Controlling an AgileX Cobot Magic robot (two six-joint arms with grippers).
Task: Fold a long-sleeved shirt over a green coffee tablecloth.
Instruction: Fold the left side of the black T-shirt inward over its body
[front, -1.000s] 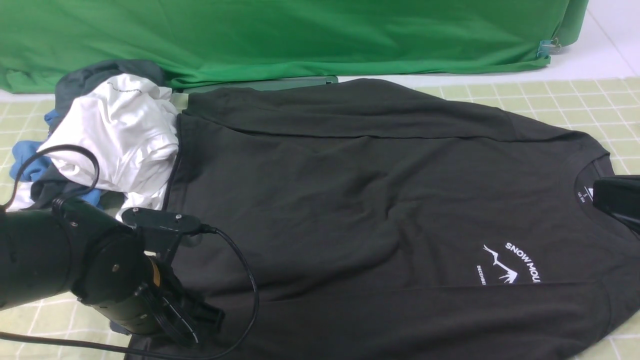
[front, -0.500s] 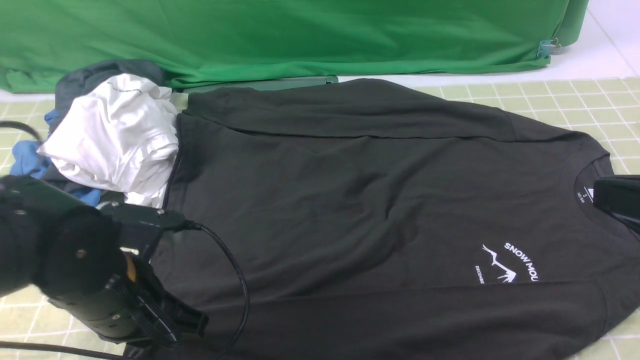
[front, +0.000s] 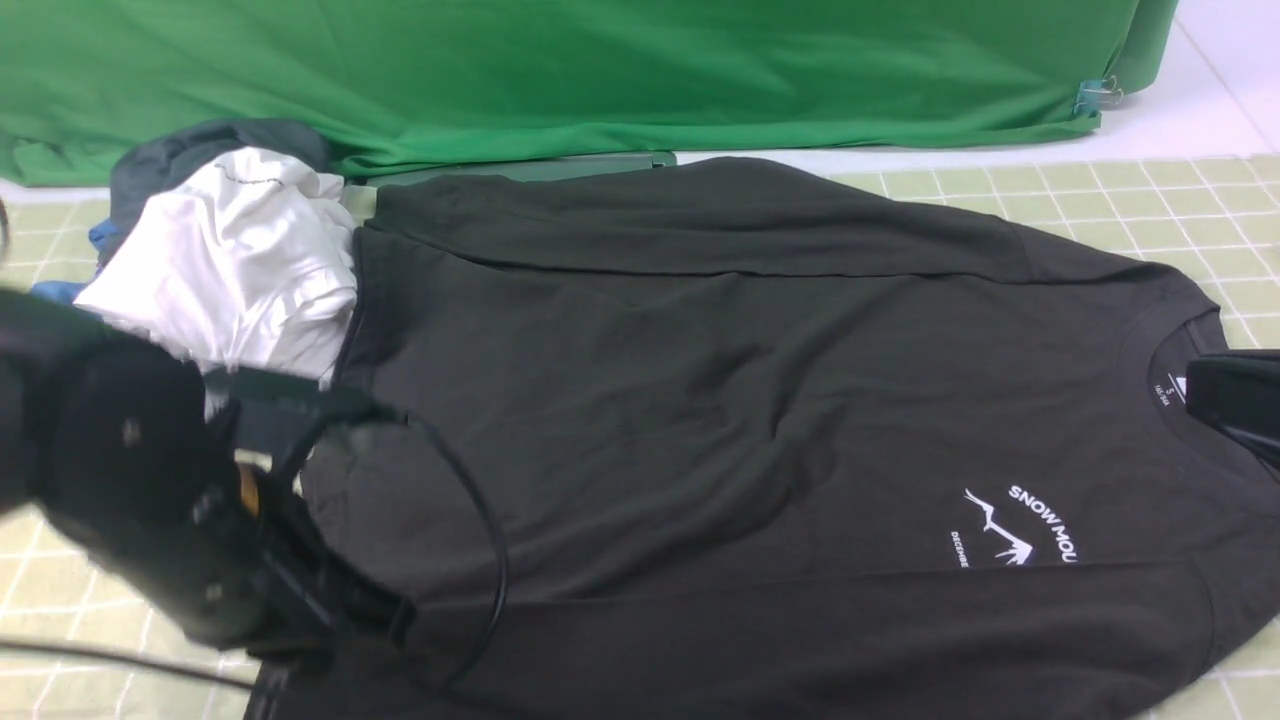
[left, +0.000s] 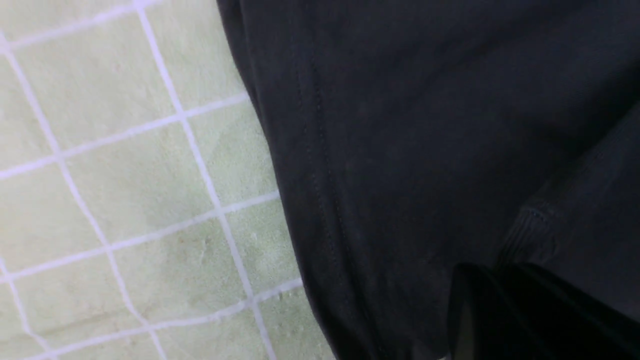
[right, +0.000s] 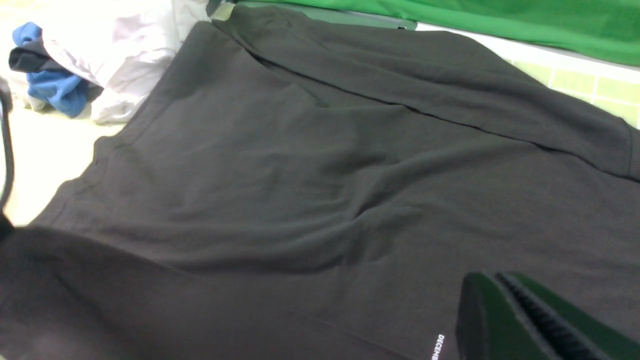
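The left gripper (left: 492, 305), just clamped on the long-sleeved shirt (front: 700, 400) at its 7 o'clock cuff, is easing toward 9 o'clock, starting the fold on the green coffee tablecloth (front: 1100, 190), while the right gripper (right: 492, 287) is staying clenched at 3 o'clock.

"SNOW MOU" and "DECEMBE" are read on the chest print (front: 1015, 527) of the long-sleeved shirt (front: 700, 400), near the right gripper (front: 1205, 398); "S" is seen on the neck label (front: 1168, 388) just beside it.
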